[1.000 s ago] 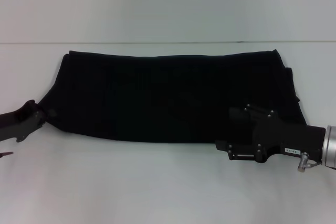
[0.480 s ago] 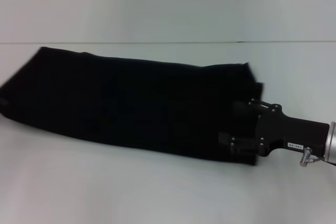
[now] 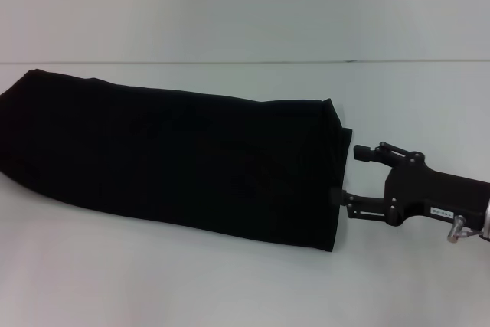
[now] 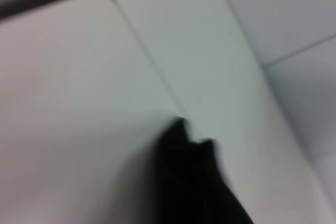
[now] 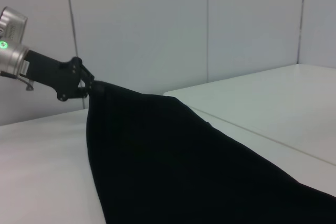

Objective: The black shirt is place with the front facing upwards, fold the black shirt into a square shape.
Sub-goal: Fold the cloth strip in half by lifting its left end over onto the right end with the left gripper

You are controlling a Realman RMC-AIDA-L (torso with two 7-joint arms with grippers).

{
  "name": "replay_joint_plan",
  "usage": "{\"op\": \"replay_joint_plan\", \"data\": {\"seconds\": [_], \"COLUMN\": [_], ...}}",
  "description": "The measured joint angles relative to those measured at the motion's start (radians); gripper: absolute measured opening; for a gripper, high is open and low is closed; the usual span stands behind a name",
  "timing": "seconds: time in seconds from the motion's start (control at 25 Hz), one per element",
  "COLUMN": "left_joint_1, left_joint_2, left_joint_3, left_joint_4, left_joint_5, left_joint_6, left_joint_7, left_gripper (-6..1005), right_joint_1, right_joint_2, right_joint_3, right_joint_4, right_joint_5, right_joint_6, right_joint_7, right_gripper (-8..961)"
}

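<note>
The black shirt (image 3: 176, 162) hangs as a long folded band from my left gripper down onto the white table (image 3: 230, 289). Its lettering and neck label are hidden. My right gripper (image 3: 346, 175) is at the band's right end and is open beside the cloth's edge. My left gripper is out of the head view past the left edge. It shows in the right wrist view (image 5: 90, 88), shut on the raised far end of the shirt (image 5: 157, 156). The left wrist view shows only a blurred tip of black cloth (image 4: 191, 182).
The white table's far edge (image 3: 245, 62) runs across the back, with another white table top behind it. Wall panels (image 5: 210, 24) stand behind the table in the right wrist view.
The shirt has been lifted and carried to the left. Its left end has left the head view with the left gripper. Its right edge now ends at the right gripper.
</note>
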Motion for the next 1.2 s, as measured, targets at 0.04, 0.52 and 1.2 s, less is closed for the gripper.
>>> {"op": "replay_joint_plan", "data": {"seconds": [0.04,0.52,1.2], "left_joint_1": [-0.006,-0.209,-0.331], "left_joint_2": [0.0,-0.054,-0.251], "left_joint_3": [0.0,0.035,0.24], "left_joint_4": [0.0,-0.027,-0.345], "left_joint_5": [-0.013,-0.125,-0.175], "left_joint_6": [0.021,0.292,0.235], "left_joint_7": [0.0,-0.001,0.209], "left_gripper": [3,3,4], "right_joint_1": [-0.003,-0.064,-0.088], "right_joint_2": [-0.001,-0.009,-0.002], "right_joint_3": [0.004,0.093,0.13], "right_joint_4": [-0.001,-0.004,0.005], "right_joint_5": [0.0,0.0,0.0], "right_joint_6": [0.0,0.004,0.053], "right_joint_7": [0.0,-0.002,-0.008], "right_gripper": [940,939,940]}}
